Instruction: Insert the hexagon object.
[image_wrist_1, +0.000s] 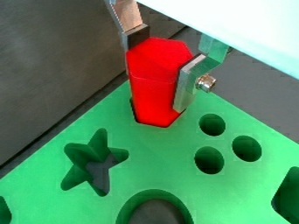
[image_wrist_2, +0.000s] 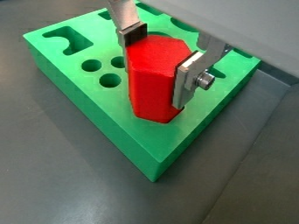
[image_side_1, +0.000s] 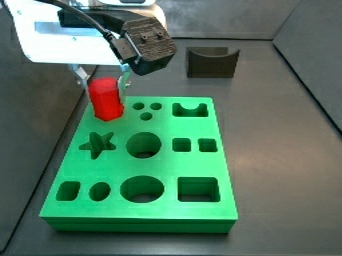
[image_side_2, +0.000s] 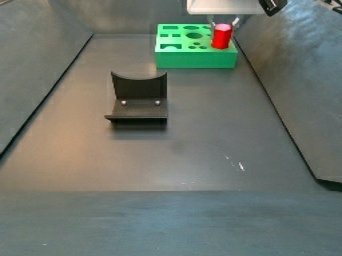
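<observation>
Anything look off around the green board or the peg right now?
Nothing stands out. The gripper holds the red hexagon peg upright, its base in a corner hole of the green board. The board sits flat; the dark block lies apart.

Floor (image_side_2: 174, 190): dark grey, matte, faint scuffs, extending well away from the gripper (image_side_1: 104, 78). Dark grey walls (image_side_1: 254, 15) stand near it. Light even, diffuse.

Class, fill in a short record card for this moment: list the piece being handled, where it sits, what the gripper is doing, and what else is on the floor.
piece: red hexagon object, upright
position: lower end in a corner hole of the green board
gripper: gripper above that board corner, shut on the hexagon object
nearby holes: star hole, three small round holes
elsewhere: dark fixture on the floor, apart from the board
</observation>
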